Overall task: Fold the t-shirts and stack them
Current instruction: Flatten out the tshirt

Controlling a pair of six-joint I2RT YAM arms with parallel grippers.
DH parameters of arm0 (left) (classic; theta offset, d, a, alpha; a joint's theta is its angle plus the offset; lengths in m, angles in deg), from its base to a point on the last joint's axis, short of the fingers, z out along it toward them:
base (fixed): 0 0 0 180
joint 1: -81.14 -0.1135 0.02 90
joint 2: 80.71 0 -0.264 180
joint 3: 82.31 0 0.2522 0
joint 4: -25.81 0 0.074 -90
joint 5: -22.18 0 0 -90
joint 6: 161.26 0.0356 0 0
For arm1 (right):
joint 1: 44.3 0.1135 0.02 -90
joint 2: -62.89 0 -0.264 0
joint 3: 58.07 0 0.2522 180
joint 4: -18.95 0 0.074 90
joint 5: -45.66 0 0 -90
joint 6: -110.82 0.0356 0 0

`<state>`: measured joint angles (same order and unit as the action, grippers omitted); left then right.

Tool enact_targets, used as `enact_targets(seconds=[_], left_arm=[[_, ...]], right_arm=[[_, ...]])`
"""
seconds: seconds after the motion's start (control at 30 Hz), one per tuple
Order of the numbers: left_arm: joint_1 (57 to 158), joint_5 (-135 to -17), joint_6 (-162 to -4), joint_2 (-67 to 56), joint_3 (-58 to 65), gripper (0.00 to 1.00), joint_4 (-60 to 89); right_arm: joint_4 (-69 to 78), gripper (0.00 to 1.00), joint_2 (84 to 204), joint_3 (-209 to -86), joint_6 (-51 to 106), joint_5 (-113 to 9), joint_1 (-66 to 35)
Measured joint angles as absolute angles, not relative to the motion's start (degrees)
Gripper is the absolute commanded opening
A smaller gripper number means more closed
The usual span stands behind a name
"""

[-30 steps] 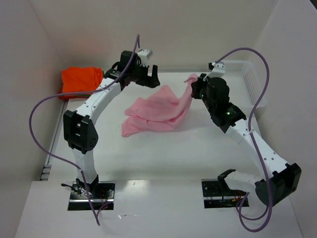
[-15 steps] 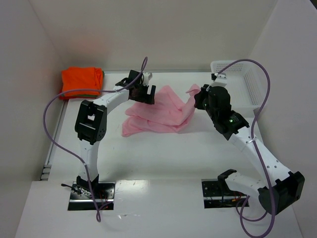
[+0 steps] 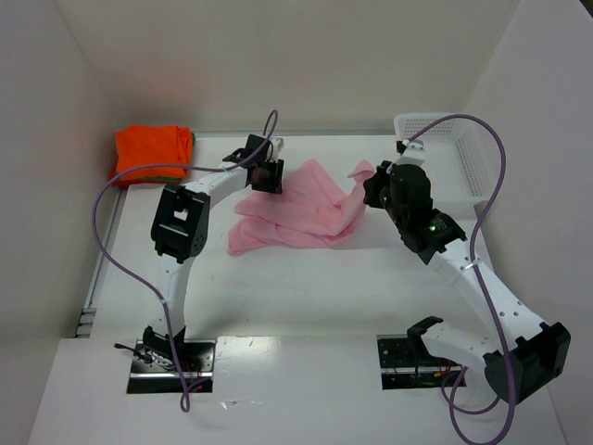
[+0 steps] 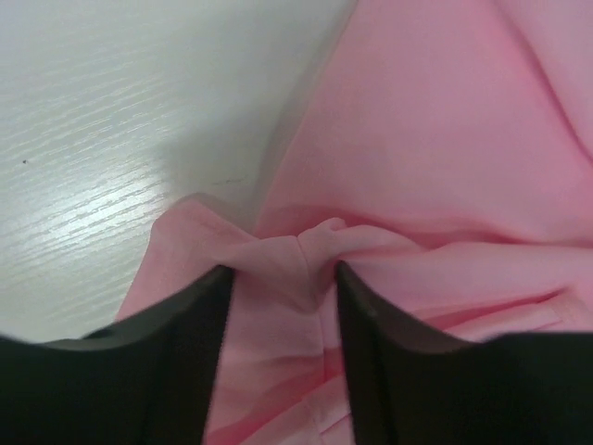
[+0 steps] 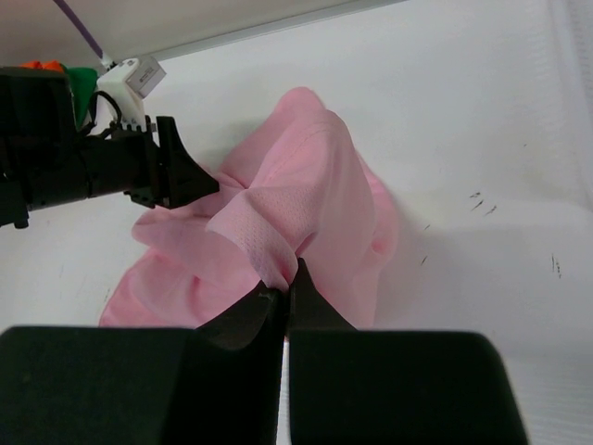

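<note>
The pale pink t-shirt lies crumpled mid-table. My left gripper is down on its far left edge. In the left wrist view the jaws stand a little apart, with a bunch of pink cloth puckered between them and touching both. My right gripper is shut on a raised fold at the shirt's right side, and it also shows in the right wrist view pinching the pink cloth. The folded orange t-shirt lies at the far left. A green edge shows beside it.
A white mesh basket stands at the far right against the wall. White walls close in the table on the left, back and right. Purple cables loop over both arms.
My left gripper came down from the back onto the shirt's far left edge, and its jaws narrowed on the cloth. My right gripper shifted slightly right and still holds its fold.
</note>
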<state>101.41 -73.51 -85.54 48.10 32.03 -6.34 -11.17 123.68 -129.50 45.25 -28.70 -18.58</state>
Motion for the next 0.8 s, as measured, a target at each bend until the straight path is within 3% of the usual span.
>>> enact_targets(seconds=[0.07,0.1,0.17,0.2,0.43,0.8], left_arm=[[101.41,-73.1,-86.09,48.21,32.42,0.38,-6.34],[101.41,-72.88,-86.7,48.21,32.75,0.21,-6.37],[101.41,-72.46,-87.27,48.21,33.34,0.03,-6.3],[101.41,-72.31,-87.16,48.21,33.56,0.0,-6.3],[99.62,-70.19,-88.73,45.7,33.82,0.0,-6.45],[85.41,-69.58,-90.83,22.86,41.51,0.0,-6.72]], right_arm=[[-11.17,0.0,123.68,-129.5,45.27,-28.7,-18.58],[-11.17,0.0,123.66,-129.5,45.27,-28.68,-18.58],[-11.17,0.0,123.66,-129.5,45.27,-28.63,-18.58],[-11.17,0.0,123.66,-129.5,45.27,-28.46,-18.58],[-11.72,0.0,125.02,-131.51,44.92,-27.13,-22.39],[-10.19,0.0,132.64,-152.14,39.3,-27.45,-31.39]])
